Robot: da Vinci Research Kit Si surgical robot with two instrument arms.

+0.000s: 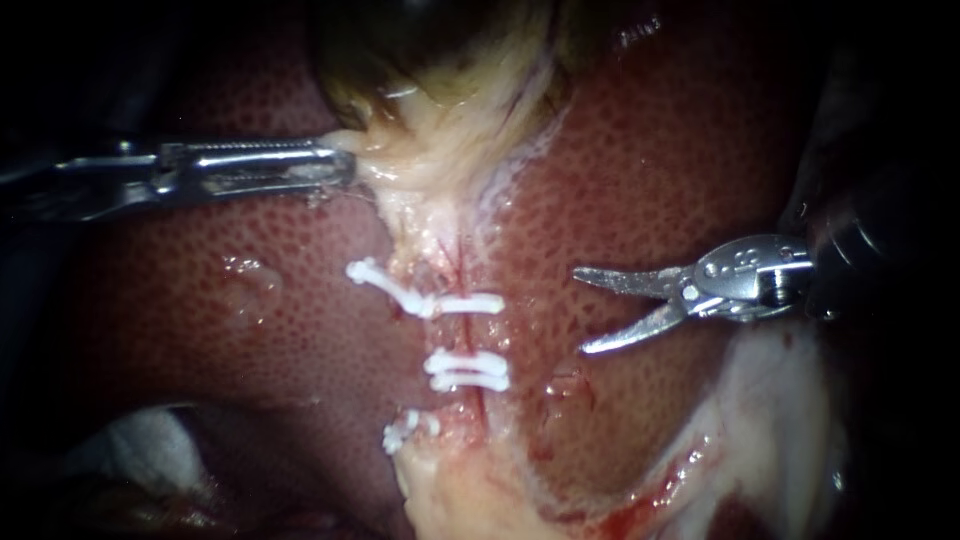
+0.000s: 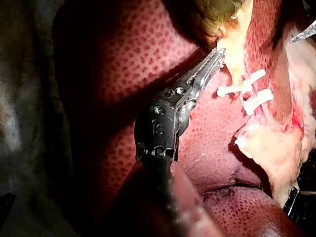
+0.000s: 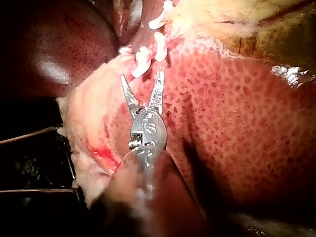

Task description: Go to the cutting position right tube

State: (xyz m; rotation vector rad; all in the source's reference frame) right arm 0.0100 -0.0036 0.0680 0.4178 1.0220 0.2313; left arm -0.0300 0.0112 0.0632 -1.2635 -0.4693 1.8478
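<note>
My right instrument, claw open, faces the right tube: soft, slick, easily torn, best taken between its clips. My left instrument grips the gallbladder.

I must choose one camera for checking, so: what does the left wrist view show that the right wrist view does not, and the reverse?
Only the left wrist view: the left instrument, jaws shut on pale tissue. Only the right wrist view: the whole right instrument, jaws open, just short of the white clips, and a bloody patch beside it. Both: the clips, the liver; the left wrist view catches only a tip of the right instrument.
</note>
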